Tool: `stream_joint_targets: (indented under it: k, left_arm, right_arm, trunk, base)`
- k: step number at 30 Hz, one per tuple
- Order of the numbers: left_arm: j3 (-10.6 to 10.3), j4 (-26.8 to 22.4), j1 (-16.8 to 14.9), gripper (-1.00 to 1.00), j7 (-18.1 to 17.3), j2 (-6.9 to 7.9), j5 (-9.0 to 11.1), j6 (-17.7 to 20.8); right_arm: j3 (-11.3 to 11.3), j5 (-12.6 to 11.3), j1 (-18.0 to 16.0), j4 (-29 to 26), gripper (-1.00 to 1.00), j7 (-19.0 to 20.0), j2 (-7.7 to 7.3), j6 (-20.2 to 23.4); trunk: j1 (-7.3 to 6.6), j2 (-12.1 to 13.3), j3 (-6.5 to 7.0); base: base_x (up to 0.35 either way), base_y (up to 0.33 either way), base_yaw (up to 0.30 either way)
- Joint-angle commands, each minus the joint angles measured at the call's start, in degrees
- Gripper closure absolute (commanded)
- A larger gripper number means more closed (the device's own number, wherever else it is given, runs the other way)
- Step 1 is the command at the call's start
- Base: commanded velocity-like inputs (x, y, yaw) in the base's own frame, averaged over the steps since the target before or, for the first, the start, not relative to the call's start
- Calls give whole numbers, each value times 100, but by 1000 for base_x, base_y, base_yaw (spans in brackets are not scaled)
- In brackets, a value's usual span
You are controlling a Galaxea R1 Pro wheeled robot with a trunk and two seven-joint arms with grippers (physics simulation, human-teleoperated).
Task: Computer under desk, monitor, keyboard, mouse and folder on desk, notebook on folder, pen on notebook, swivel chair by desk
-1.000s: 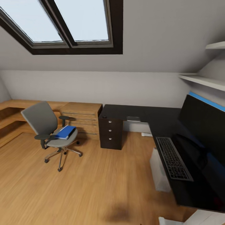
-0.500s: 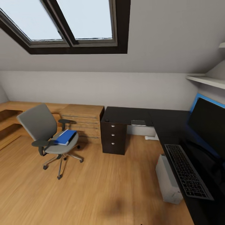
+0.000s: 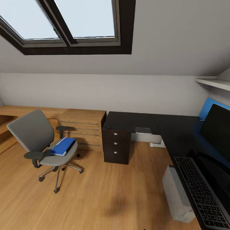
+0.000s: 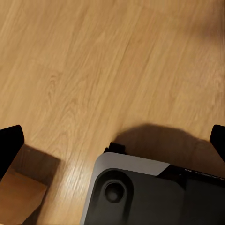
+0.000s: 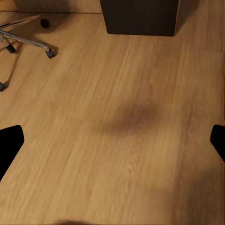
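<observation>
The swivel chair (image 3: 35,134) stands on the wood floor at the left, with the blue folder (image 3: 63,146) lying on its seat. Its chrome base (image 5: 26,40) also appears in the right wrist view. The black desk (image 3: 134,120) runs along the back wall and down the right side. On its right wing stand the monitor (image 3: 219,127) and the keyboard (image 3: 204,195). The pale computer (image 3: 177,195) stands on the floor under that wing. A small grey flat thing, perhaps the notebook (image 3: 143,130), lies on the back wing. My left gripper (image 4: 113,140) and right gripper (image 5: 112,140) hang open over the floor, holding nothing.
A light wooden shelf unit (image 3: 83,126) stands between chair and desk drawers (image 3: 116,145). Skylights (image 3: 64,19) sit in the sloped ceiling, and a white wall shelf (image 3: 213,83) hangs at the right. My dark base (image 4: 140,194) is below the left gripper. Open wood floor (image 3: 105,191) lies ahead.
The whole head view has shifted: chair and desk now sit lower and the monitor and keyboard further right in the picture. That is the camera moving; the things themselves have not moved.
</observation>
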Motion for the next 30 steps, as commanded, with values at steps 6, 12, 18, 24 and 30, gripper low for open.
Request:
stream_joint_targets:
  k: [6, 12, 18, 24, 30]
  left_arm:
    - [-49, -11, -1, -100, 46, 10, 53, -21]
    - [-50, -11, -1, -100, 46, 10, 52, -18]
    - [-50, -11, -1, -100, 46, 10, 57, -16]
    - [-48, -11, -1, -100, 46, 10, 60, -16]
    - [-46, -11, -1, -100, 46, 10, 60, -24]
  right_arm:
    - [56, -54, -6, 5, -100, 4, 7, -120]
    - [59, -42, -6, 9, -100, 4, 9, -681]
    - [74, -52, -7, 78, -100, 4, 9, -753]
    - [77, -52, -7, 126, -100, 4, 14, -770]
    - [84, -57, -5, 159, -100, 4, 22, -773]
  trunk:
    - [6, -8, -9]
    - [6, -8, -18]
    - [6, -8, -22]
    - [6, -8, 19]
    - [6, -8, 73]
  base:
    - [333, 0, 0]
    - [333, 0, 0]
    - [333, 0, 0]
    - [332, -11, 0]
    - [198, -71, 48]
